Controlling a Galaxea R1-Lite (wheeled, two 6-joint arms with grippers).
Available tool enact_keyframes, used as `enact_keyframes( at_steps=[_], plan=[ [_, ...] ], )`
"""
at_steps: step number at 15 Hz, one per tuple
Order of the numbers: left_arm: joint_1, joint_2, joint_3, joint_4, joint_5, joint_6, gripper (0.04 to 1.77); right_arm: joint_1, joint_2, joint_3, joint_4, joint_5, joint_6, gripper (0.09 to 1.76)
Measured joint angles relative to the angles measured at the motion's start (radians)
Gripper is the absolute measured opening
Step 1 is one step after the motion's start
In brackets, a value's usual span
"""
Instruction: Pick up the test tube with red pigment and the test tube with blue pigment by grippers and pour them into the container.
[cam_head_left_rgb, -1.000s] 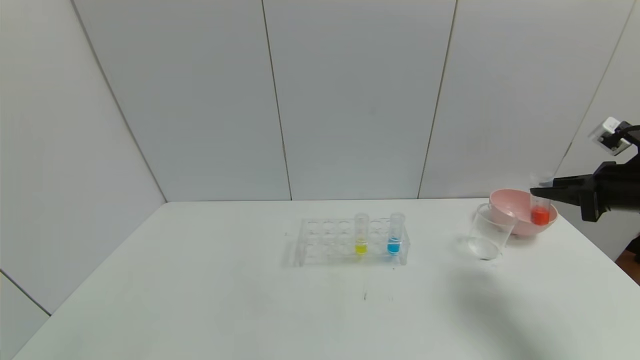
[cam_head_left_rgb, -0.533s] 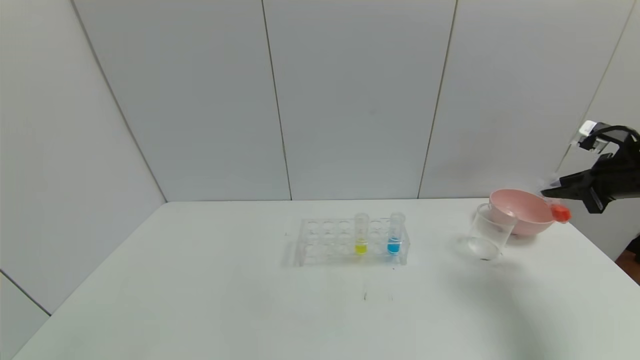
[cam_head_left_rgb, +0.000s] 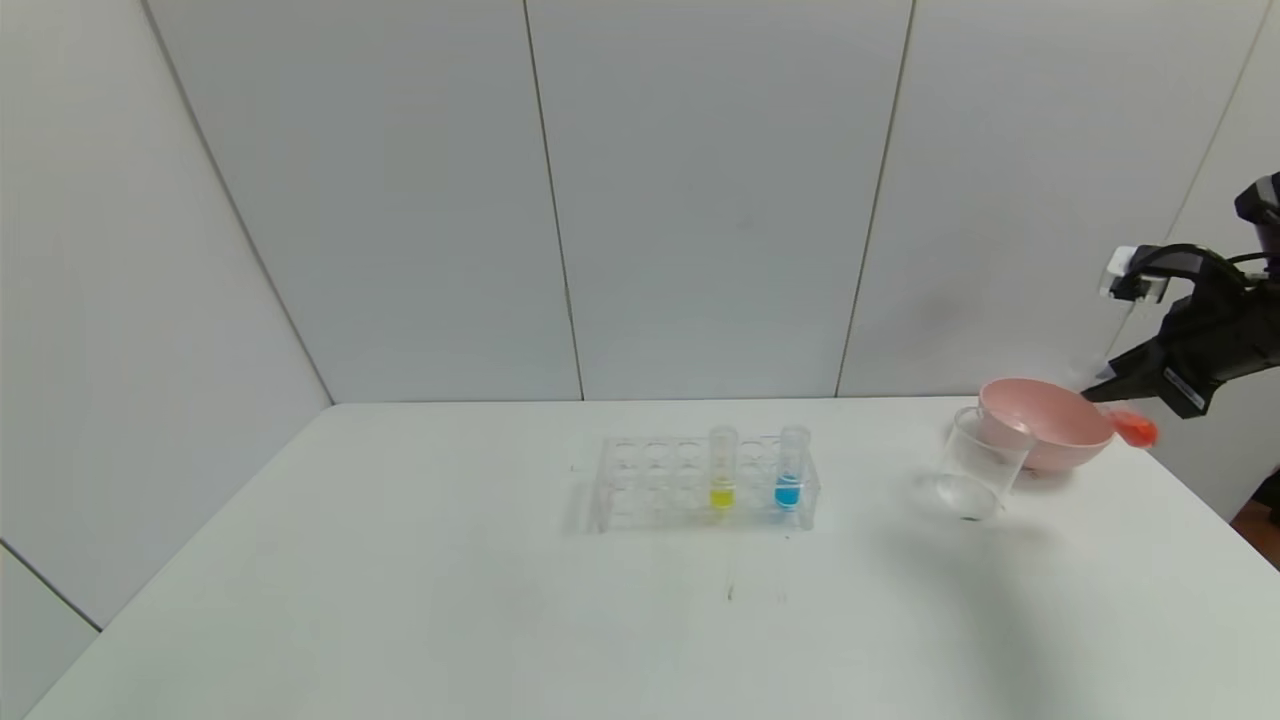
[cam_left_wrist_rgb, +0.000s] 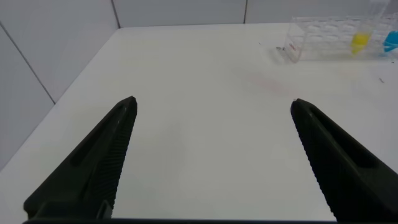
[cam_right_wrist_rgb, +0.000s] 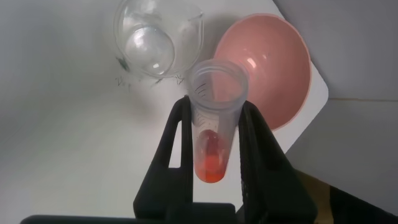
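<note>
My right gripper (cam_head_left_rgb: 1100, 392) hangs over the far right of the table, just right of the pink bowl, shut on the test tube with red pigment (cam_head_left_rgb: 1135, 428). That tube (cam_right_wrist_rgb: 214, 124) sits tilted between the black fingers, its open mouth facing the container (cam_right_wrist_rgb: 158, 43) and the orange-red liquid in its rounded bottom. The container (cam_head_left_rgb: 980, 465) is a clear cup standing left of and in front of the bowl. The test tube with blue pigment (cam_head_left_rgb: 789, 470) stands upright in the clear rack. My left gripper (cam_left_wrist_rgb: 212, 104) is open over bare table, out of the head view.
The pink bowl (cam_head_left_rgb: 1045, 420) stands right behind the container. The clear rack (cam_head_left_rgb: 655, 480) at mid-table also holds a yellow-liquid tube (cam_head_left_rgb: 722, 470). The table's right edge (cam_head_left_rgb: 1200, 500) runs close to the bowl. Grey wall panels close off the back.
My right gripper has moved sideways and turned at the wrist. The red tube went from upright to tilted, and its red bottom swung right, past the bowl's rim.
</note>
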Motion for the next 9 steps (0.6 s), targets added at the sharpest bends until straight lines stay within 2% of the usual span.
enact_keyframes(
  at_steps=[2,9],
  plan=[
    [0.000,0.000,0.000,0.000,0.000,0.000,1.76,0.016,0.046,-0.097,0.093,-0.076,-0.064,0.49],
    [0.000,0.000,0.000,0.000,0.000,0.000,1.76,0.086,0.146,-0.136,0.035,-0.240,-0.111,0.49]
  ],
)
